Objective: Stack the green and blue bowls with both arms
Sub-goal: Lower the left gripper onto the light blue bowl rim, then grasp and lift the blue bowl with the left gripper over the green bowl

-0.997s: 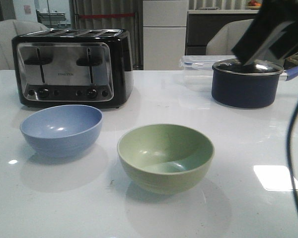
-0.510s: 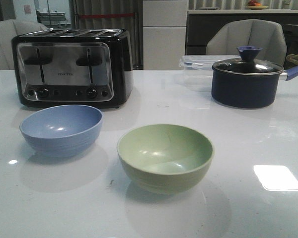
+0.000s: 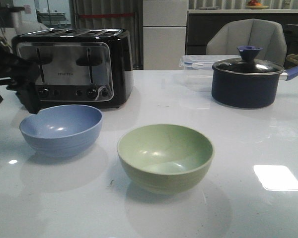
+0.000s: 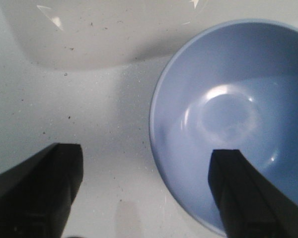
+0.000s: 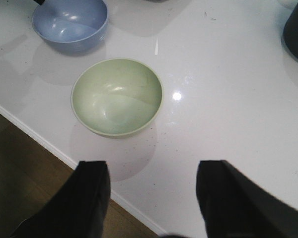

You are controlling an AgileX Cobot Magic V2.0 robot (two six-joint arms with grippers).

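The pale blue bowl (image 3: pixel 60 130) stands on the white table at the left, in front of the toaster. The pale green bowl (image 3: pixel 165 156) stands upright to its right, nearer the front, apart from it. My left gripper (image 3: pixel 26 96) hangs at the blue bowl's far left rim. In the left wrist view it (image 4: pixel 146 191) is open, one finger over the inside of the blue bowl (image 4: pixel 233 114) and one over bare table. My right gripper (image 5: pixel 154 198) is open and empty, high above the table's edge, with the green bowl (image 5: pixel 116 96) and the blue bowl (image 5: pixel 70 22) ahead of it.
A black and silver toaster (image 3: pixel 74 64) stands right behind the blue bowl. A dark navy lidded pot (image 3: pixel 246 82) with a clear box (image 3: pixel 198 62) behind it stands at the back right. The table's near edge (image 5: pixel 44 144) and the brown floor show in the right wrist view.
The right arm, at the top right of the front view a second ago, has left that view. The left arm has come in from the left to the blue bowl's rim.
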